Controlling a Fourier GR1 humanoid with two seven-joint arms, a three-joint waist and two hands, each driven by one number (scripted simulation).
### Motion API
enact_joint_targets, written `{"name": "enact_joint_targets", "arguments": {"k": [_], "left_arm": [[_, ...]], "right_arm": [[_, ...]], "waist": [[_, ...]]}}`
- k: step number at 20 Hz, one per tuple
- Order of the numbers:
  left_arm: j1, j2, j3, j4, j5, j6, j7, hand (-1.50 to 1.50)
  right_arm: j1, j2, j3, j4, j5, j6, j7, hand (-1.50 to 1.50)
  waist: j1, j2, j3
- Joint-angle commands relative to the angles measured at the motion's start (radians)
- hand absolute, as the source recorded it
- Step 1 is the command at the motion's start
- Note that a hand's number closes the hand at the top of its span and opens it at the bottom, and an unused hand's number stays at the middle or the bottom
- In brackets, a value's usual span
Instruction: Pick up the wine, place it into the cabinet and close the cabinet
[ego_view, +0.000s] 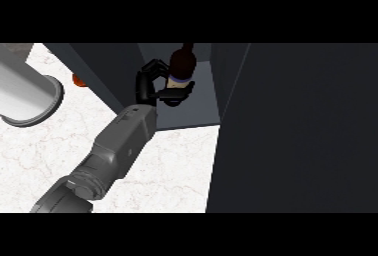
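One hand (156, 87), the left, is curled round the wine bottle (181, 67), which sits upright just inside the open cabinet (184, 112), and pulling the fingers back carelessly could tip the bottle against the dark door (295, 125) to its right.

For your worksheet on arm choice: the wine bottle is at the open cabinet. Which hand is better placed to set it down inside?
The left hand: it is curled round the wine bottle, already inside the cabinet opening. The right hand is out of view.
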Motion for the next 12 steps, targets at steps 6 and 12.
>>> {"name": "enact_joint_targets", "arguments": {"k": [6, 12], "left_arm": [[0.105, -0.008, 0.044, -0.009, 0.06, -0.127, -0.025, 1.5], [0.113, -0.009, 0.035, -0.018, 0.082, -0.153, -0.017, 1.5]], "right_arm": [[-0.021, 0.024, 0.022, -0.014, -0.041, -0.004, 0.012, -1.5], [-0.028, 0.04, 0.033, 0.004, -0.035, -0.011, 0.011, -1.5]], "waist": [[-0.042, 0.004, -0.002], [-0.053, -0.001, -0.002]]}}
